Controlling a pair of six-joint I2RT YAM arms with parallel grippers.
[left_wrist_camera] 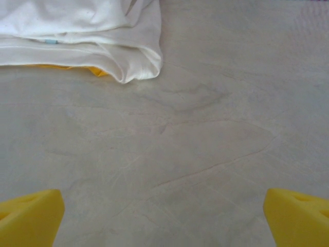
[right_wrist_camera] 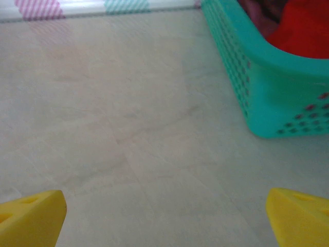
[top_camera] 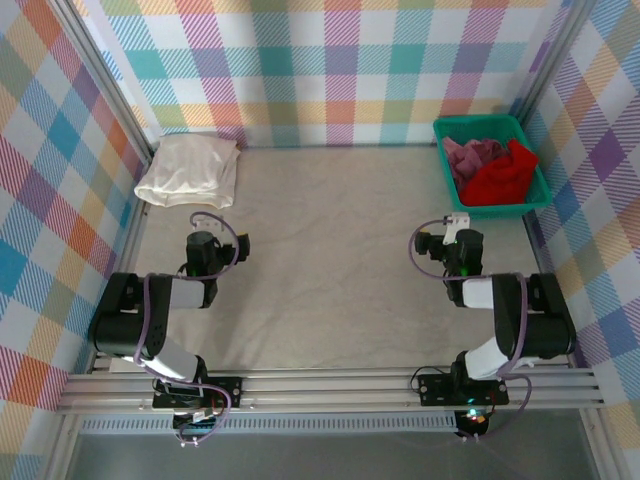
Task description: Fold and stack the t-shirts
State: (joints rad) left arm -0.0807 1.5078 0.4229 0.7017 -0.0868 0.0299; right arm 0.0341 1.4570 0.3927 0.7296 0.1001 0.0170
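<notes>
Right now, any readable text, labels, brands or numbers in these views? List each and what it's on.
No text can be read.
light-blue tag on the cream-white t-shirt: too small and blurred to read, if it carries print at all.
green basket: no lettering or mark visible on its wall.

Table (top_camera: 330, 250) centre free — cream shirt (top_camera: 190, 170) far-left, basket (top_camera: 500, 208) far-right.
</notes>
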